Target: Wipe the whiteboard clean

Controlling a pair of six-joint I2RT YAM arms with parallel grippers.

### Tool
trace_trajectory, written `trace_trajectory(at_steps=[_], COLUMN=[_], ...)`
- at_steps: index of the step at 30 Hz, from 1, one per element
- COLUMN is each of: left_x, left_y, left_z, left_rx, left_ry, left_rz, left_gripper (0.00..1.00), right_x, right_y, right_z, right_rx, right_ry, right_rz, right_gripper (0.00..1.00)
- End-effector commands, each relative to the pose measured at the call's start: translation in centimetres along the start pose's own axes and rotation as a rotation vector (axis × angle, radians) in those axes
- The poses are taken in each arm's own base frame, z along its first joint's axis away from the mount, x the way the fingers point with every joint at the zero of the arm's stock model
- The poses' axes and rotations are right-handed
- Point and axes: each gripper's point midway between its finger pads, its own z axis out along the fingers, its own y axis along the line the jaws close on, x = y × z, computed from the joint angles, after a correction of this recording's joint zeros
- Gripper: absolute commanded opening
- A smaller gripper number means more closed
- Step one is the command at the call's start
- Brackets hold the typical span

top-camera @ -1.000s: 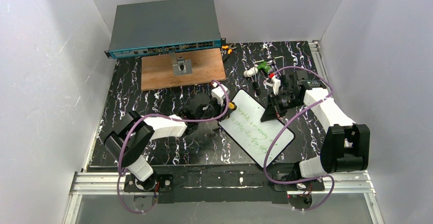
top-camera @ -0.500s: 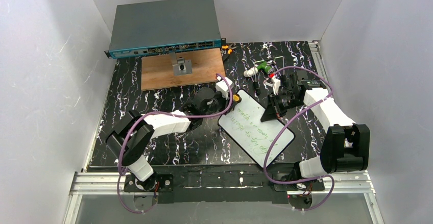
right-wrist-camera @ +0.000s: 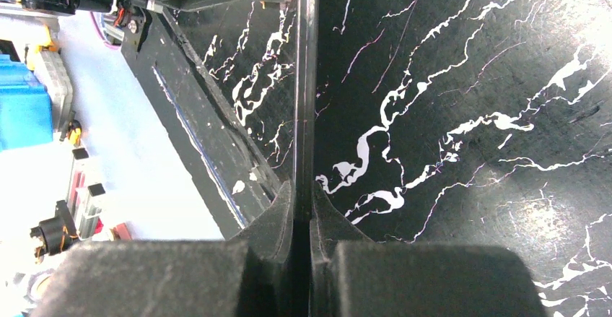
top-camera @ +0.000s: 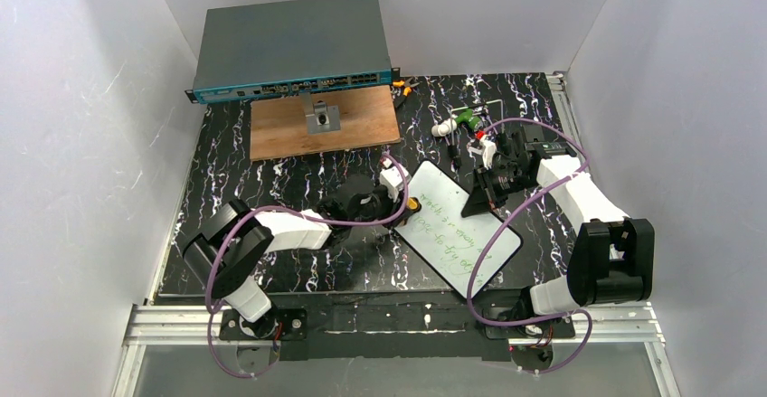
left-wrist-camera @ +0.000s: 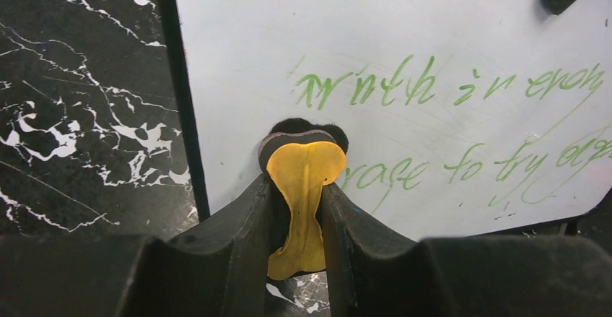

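Observation:
The whiteboard [top-camera: 457, 225] lies slanted on the black marble table, with green handwriting [top-camera: 445, 227] across it. In the left wrist view the whiteboard [left-wrist-camera: 433, 28] fills the upper part, and its green lines [left-wrist-camera: 375, 86] are still legible. My left gripper [top-camera: 407, 202] [left-wrist-camera: 299, 187] is shut on a yellow eraser [left-wrist-camera: 303, 172] whose dark pad rests on the board near its left edge. My right gripper [top-camera: 478, 200] [right-wrist-camera: 303, 198] is shut on the whiteboard's thin dark rim [right-wrist-camera: 306, 79], seen edge-on, at the board's right side.
A brown wooden board [top-camera: 362, 130] carrying a metal fitting [top-camera: 321, 118] lies at the back. Behind it stands a grey network switch [top-camera: 294, 44]. Small loose parts [top-camera: 461, 124] sit at the back right. White walls close in both sides.
My left gripper carried the eraser toward the board's far corner, then back down along its left edge. The right gripper and the board stayed put.

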Motion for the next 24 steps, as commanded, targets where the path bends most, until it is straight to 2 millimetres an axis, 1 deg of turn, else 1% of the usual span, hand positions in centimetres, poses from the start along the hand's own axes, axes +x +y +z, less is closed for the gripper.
trace_trajectory(at_steps=[1,6,8,10,13,16,19,20,24], left_x=[-2.1,-4.7,-5.3,-5.6,-5.8,-4.9,-3.6,-2.8,-1.3], left_y=[-1.8,-2.0,-1.7,-0.3,1.8,2.3,1.7,1.5,-0.8], left_z=[0.5,1.4,1.7,1.7,1.1,0.8,0.7,0.6,0.2], left_rx=[0.069,0.067,0.020,-0.083,-0.211,-0.234,-0.194,-0.183,-0.088], left_ry=[-0.038,-0.075,-0.064,-0.034,-0.027,0.007,0.034,0.047,0.075], left_rz=[-0.004,-0.004,0.009,0.006,-0.003,0.015,0.027,0.031,0.078], left_gripper=[0.00,0.00,0.00,0.00,0.00,0.00,0.00,0.00,0.00], right_x=[-2.3,-2.3,-2.3,-2.3,-2.3,-2.3,-2.2,-2.2,-2.3], right_y=[0.2,0.3,0.2,0.3,0.2,0.3,0.3,0.3,0.4], right_z=[0.0,0.0,0.0,0.0,0.0,0.0,0.0,0.0,0.0], right_rx=[-0.028,-0.029,-0.027,-0.029,-0.027,-0.029,-0.029,-0.029,-0.032], right_ry=[-0.066,-0.067,-0.066,-0.067,-0.067,-0.068,-0.067,-0.067,-0.067], right_rz=[-0.180,-0.180,-0.179,-0.181,-0.182,-0.183,-0.182,-0.184,-0.185], right_gripper=[0.01,0.01,0.01,0.01,0.01,0.01,0.01,0.01,0.01])
